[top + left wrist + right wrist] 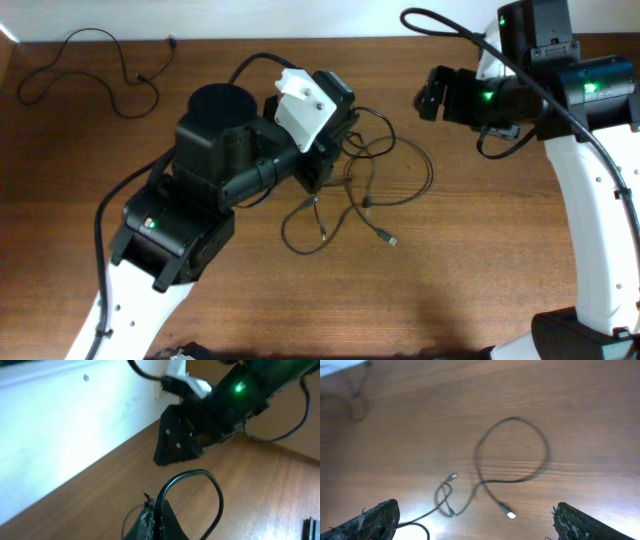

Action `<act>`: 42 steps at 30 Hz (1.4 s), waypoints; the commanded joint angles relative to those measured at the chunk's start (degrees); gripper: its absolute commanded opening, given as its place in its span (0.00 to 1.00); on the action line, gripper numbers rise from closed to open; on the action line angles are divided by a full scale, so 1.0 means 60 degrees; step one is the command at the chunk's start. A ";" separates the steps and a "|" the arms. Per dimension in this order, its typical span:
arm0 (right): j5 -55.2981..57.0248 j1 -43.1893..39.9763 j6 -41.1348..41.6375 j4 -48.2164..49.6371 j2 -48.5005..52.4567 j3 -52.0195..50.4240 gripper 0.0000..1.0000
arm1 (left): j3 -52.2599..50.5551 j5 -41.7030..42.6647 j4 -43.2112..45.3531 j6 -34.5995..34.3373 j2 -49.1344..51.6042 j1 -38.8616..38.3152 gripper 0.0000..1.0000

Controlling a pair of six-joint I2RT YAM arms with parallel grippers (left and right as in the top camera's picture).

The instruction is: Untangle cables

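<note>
The tangled black cables (360,190) lie in loose loops at the table's middle, with silvery plug ends (390,240) at the front. My left gripper (318,168) sits over the left side of the tangle. In the left wrist view it (156,521) is shut on one black cable, which arcs up in a loop (210,482) in front of the fingers. My right gripper (430,93) hovers at the back right, apart from the cables. It is wide open and empty (475,508), looking down on a cable loop (512,450) and a plug (511,515).
A separate thin black cable (90,65) lies spread out at the table's back left corner. The right arm (235,390) shows ahead in the left wrist view, near the white wall (60,425). Thick arm wiring (450,25) hangs by the right arm.
</note>
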 commanded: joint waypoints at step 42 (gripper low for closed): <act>-0.5031 -0.0040 -0.3421 0.0750 0.0051 -0.0084 0.98 | 0.0076 -0.4044 0.0430 -0.5847 0.0754 0.0015 0.00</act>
